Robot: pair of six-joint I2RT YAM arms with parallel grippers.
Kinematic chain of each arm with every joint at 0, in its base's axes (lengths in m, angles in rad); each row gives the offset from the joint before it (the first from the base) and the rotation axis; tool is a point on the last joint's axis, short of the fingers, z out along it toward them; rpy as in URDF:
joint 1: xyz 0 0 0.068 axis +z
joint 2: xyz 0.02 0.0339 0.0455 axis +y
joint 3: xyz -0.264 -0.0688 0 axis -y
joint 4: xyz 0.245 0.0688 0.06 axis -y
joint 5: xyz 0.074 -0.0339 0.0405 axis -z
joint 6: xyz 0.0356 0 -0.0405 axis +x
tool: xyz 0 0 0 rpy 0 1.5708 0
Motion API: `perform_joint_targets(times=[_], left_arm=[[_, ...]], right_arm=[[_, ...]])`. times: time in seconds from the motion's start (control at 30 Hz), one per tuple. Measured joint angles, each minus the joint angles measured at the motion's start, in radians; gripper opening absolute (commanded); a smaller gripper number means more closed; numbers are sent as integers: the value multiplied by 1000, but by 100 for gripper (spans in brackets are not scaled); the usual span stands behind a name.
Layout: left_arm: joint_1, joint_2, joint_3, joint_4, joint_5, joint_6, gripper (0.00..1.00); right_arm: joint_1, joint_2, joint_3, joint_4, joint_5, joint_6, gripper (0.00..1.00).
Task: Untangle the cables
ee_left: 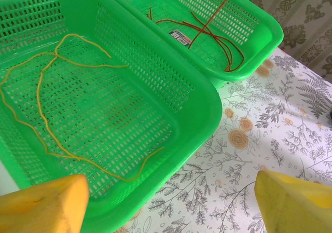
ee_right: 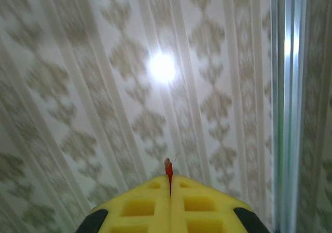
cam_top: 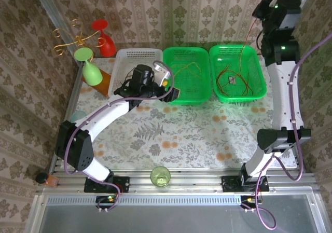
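right gripper [ee_right: 169,183] pinched tight on the dark red cable [ee_right: 168,166], its tip poking out past the jaws; left gripper [ee_left: 168,194] gaping wide, yellow cable [ee_left: 98,66] lying just ahead in the green basket [ee_left: 199,95]

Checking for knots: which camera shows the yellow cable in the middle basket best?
Left wrist: the yellow cable lies close and sharp, its loops traceable across the basket floor. The top view gives it as faint thin strands.
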Motion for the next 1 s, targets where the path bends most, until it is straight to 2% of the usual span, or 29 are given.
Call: perform_joint_targets(times=[0.23,0.4,0.67,1.0], left_arm=[[-8,0,0,6,1,-6,84],[-8,1,3,9,8,-13,84],[-19,5,14,21,8,-18,84],[-26,5,14,21,8,-21,84]], right_arm=[[-6,35,-304,-30,57,-7,0],[-15,65,-412,-53,60,-6,0],[-27,138,-440,-111,29,26,0],[-55,317,-427,-323,31,193,0]])
